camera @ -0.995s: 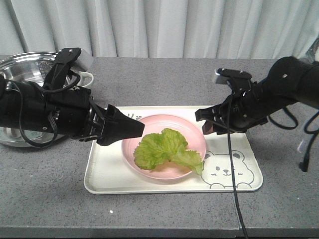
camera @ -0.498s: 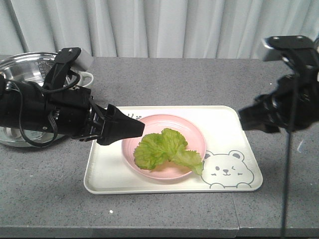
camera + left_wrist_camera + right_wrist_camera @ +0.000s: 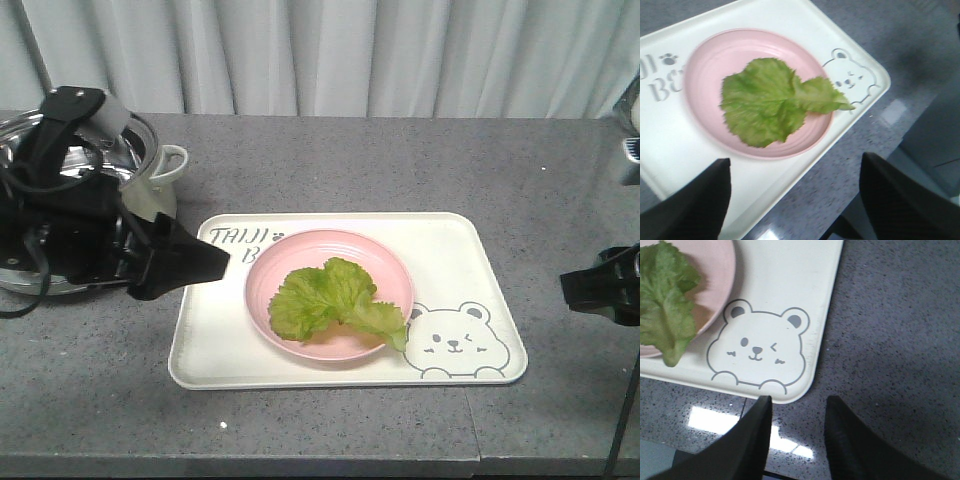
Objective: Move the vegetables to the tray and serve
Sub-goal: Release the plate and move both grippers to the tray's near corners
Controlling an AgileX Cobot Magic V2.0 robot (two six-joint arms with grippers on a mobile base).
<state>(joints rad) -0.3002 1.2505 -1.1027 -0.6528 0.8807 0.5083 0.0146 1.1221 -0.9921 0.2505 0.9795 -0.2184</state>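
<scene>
One green ruffled leaf of the vegetables (image 3: 320, 300) lies on a round pink plate (image 3: 392, 272), which stands on the cream-white tray (image 3: 220, 350) with the bear drawing. My left gripper (image 3: 205, 265) hovers at the tray's left edge, pointing at the plate. In the left wrist view it (image 3: 795, 195) is open above the tray's front rim (image 3: 670, 145), with the leaf (image 3: 765, 100) ahead. My right gripper (image 3: 590, 290) is off the tray's right side. In the right wrist view it (image 3: 797, 415) is open and empty, over the counter just past the tray's bear corner (image 3: 790, 280).
A steel pot stands at the back left behind my left arm, with a white handled cup (image 3: 165, 170) beside it. Curtains close off the back. The grey counter's front edge runs just below the tray.
My left arm has drawn back leftward from the plate's rim to the tray's left edge. My right arm has swung right, from over the tray's back right to the view's right edge.
</scene>
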